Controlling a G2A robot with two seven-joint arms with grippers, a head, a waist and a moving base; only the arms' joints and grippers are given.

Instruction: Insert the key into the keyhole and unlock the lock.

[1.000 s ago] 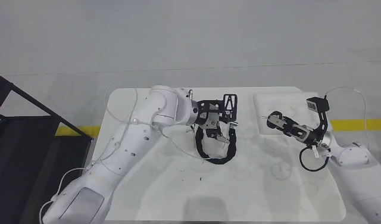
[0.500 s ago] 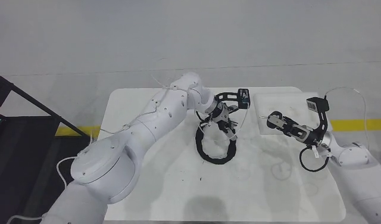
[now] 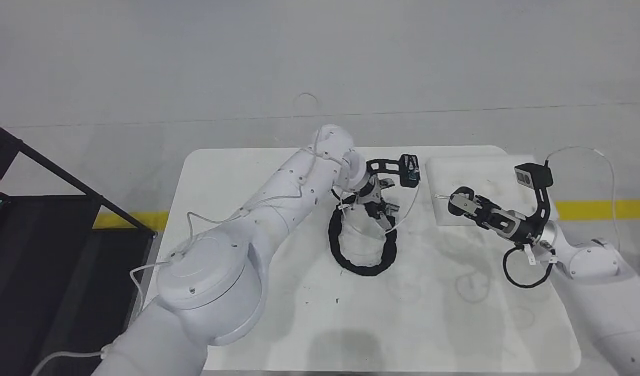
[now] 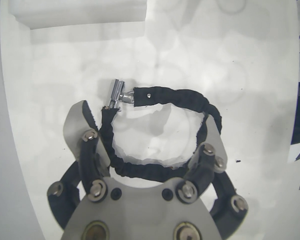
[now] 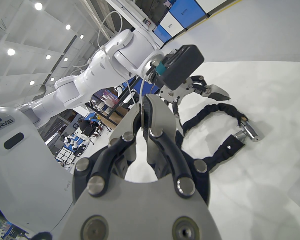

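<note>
**Key in R claw, lock lies by L claw**

R claw (image 5: 143, 103) is clamped on a thin silvery metal key (image 5: 141, 116), well apart from the lock. The chrome cylinder lock (image 4: 116, 93) lies on the white table (image 3: 260, 306) just ahead of L claw (image 4: 146, 116). L claw's fingers are apart, straddling the black fabric-sleeved chain (image 4: 175, 93). Cyl. long axis runs approx. away from L claw. Can't tell which end has the keyhole. Prob. R claw must cross toward L.

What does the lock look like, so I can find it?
On the white table lies a black chain loop. The lock is the small shiny silver cylinder joining its two ends, the largest bright bit on it.
</note>
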